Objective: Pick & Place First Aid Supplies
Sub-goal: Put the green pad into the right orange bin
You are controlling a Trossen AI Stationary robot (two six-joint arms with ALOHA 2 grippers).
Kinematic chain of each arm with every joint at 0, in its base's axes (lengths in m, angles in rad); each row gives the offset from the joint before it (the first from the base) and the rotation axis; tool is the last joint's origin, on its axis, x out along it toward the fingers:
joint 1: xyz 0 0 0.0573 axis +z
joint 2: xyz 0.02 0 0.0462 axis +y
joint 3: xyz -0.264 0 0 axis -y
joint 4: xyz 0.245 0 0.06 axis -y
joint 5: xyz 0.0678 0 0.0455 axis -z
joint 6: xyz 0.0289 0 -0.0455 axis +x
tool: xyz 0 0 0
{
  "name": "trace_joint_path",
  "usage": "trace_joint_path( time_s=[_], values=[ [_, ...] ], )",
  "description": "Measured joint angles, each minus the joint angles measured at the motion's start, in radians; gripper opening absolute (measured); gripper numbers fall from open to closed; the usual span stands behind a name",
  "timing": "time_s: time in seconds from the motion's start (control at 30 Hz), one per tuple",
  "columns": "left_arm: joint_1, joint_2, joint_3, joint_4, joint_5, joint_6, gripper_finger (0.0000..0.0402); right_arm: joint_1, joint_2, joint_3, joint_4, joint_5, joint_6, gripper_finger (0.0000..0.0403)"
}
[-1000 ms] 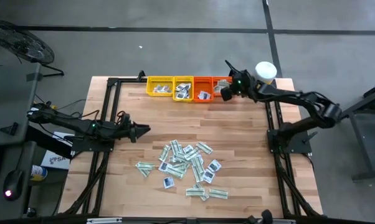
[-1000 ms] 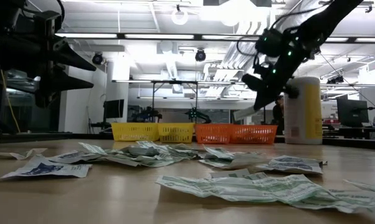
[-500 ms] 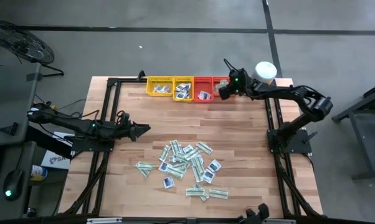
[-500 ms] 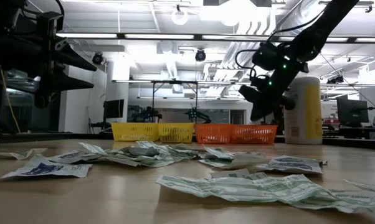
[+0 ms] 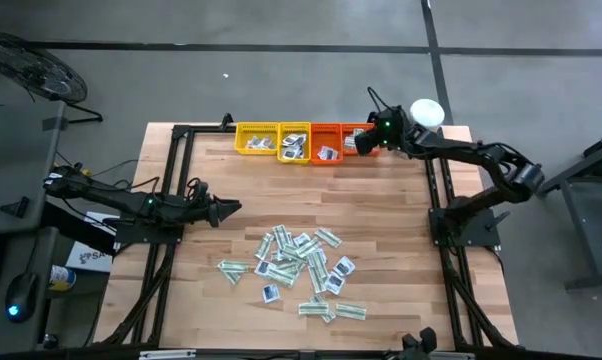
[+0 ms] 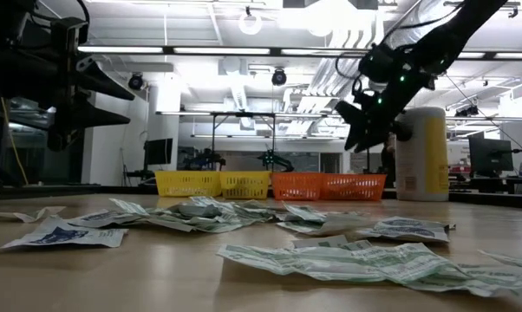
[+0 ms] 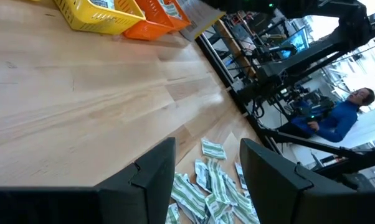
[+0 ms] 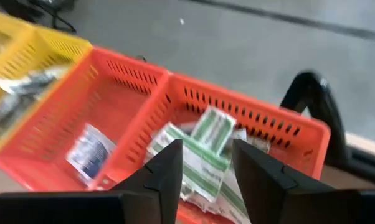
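Note:
The first aid supplies, flat white-and-green strips and white squares with a blue centre, lie in a loose pile (image 5: 301, 265) on the wooden table's near middle (image 6: 330, 251). At the far edge stand two yellow trays and two orange trays (image 5: 301, 140). My right gripper (image 5: 365, 142) (image 8: 206, 162) hovers open over the rightmost orange tray (image 8: 268, 124), nothing between its fingers. Green-and-white packets (image 8: 212, 127) lie in that tray. My left gripper (image 5: 233, 208) (image 7: 206, 168) waits open above the table's left side, pointing at the pile.
A tall white-and-yellow canister (image 5: 427, 112) (image 6: 421, 154) stands at the far right corner, just beyond my right gripper. The other orange tray holds a blue-centred packet (image 8: 88, 149). Black frame rails run along both table sides. Bare wood lies between trays and pile.
My right gripper dipped toward the rightmost orange tray and came back up a little. Its fingers stand farther apart now than a second ago.

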Motion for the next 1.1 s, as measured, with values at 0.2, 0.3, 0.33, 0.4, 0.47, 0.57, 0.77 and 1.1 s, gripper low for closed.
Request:
trace_joint_path(
  time_s=[0.2, 0.3, 0.33, 0.4, 0.47, 0.57, 0.77, 1.1],
  values=[
    [0.000, 0.000, 0.000, 0.000, 0.000, 0.003, 0.0179, 0.000, -0.119, 0.000, 0.000, -0.032, 0.000, 0.0144],
    [0.000, 0.000, 0.000, 0.000, 0.003, 0.003, 0.0179, 0.000, -0.176, 0.000, 0.002, -0.079, 0.000, 0.0145],
    [0.000, 0.000, 0.000, 0.000, 0.003, 0.003, 0.0179, 0.000, -0.195, 0.000, 0.001, -0.100, 0.000, 0.0145],
    [0.000, 0.000, 0.000, 0.000, 0.003, 0.003, 0.0179, 0.005, -0.230, 0.000, 0.001, -0.139, 0.006, 0.0145],
    [0.000, 0.000, 0.000, 0.000, 0.004, 0.009, 0.0179, 0.019, -0.264, 0.000, -0.004, -0.161, 0.027, 0.0145],
    [0.000, 0.000, 0.000, 0.000, 0.011, 0.024, 0.0179, 0.064, -0.309, 0.000, -0.007, -0.163, 0.036, 0.0145],
    [0.000, 0.000, 0.000, 0.000, 0.020, 0.032, 0.0179, 0.196, -0.366, 0.000, -0.012, -0.140, 0.045, 0.0145],
    [0.000, 0.000, 0.000, -0.023, 0.093, 0.036, 0.0179, 0.469, -0.368, 0.000, -0.098, -0.005, 0.107, 0.0145]
  ],
)
